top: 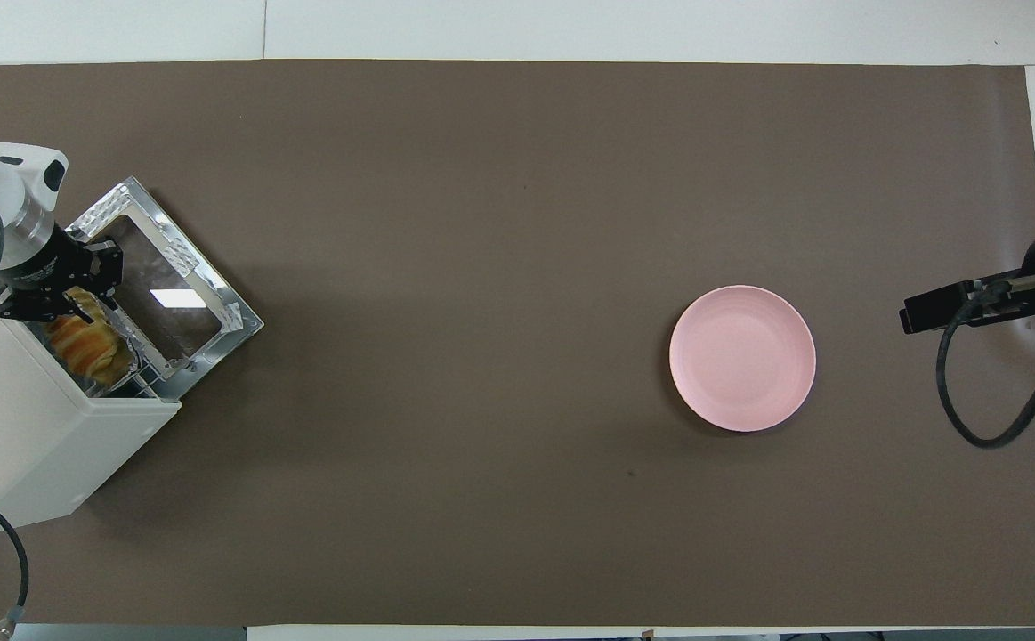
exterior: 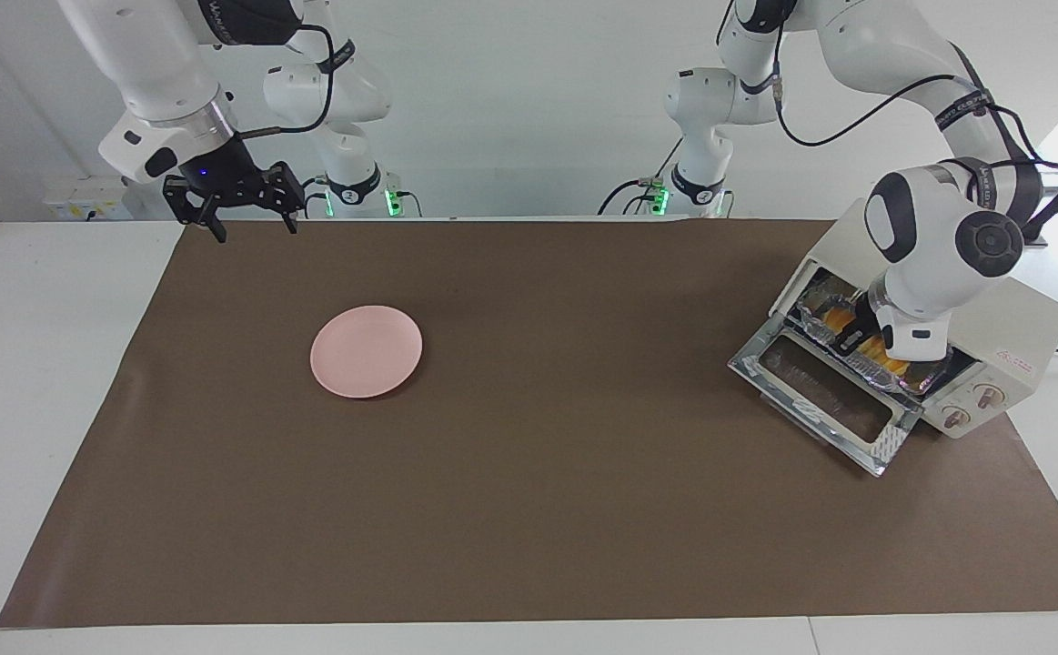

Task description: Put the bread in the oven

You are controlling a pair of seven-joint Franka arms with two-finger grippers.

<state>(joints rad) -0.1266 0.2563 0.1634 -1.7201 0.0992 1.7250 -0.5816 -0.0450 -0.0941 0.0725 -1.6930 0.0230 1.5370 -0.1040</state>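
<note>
Yellow-orange bread [top: 88, 349] in oven [exterior: 1011, 341], beneath left pincer [top: 59, 298].

Colours and patterns as I read them from my station.
I note 1 cream-white oven [exterior: 1011, 338] with a silver-framed glass door [top: 161, 289]; yellow-orange ridged bread [top: 85, 344] in a crinkled silver foil tray [exterior: 820, 305]; 1 plain pale pink plate [exterior: 367, 351]; a flat brown mat [exterior: 538, 473] over a white table [exterior: 37, 364]; 2 white arms with black grippers, left [top: 59, 294] and right [exterior: 242, 209].
</note>
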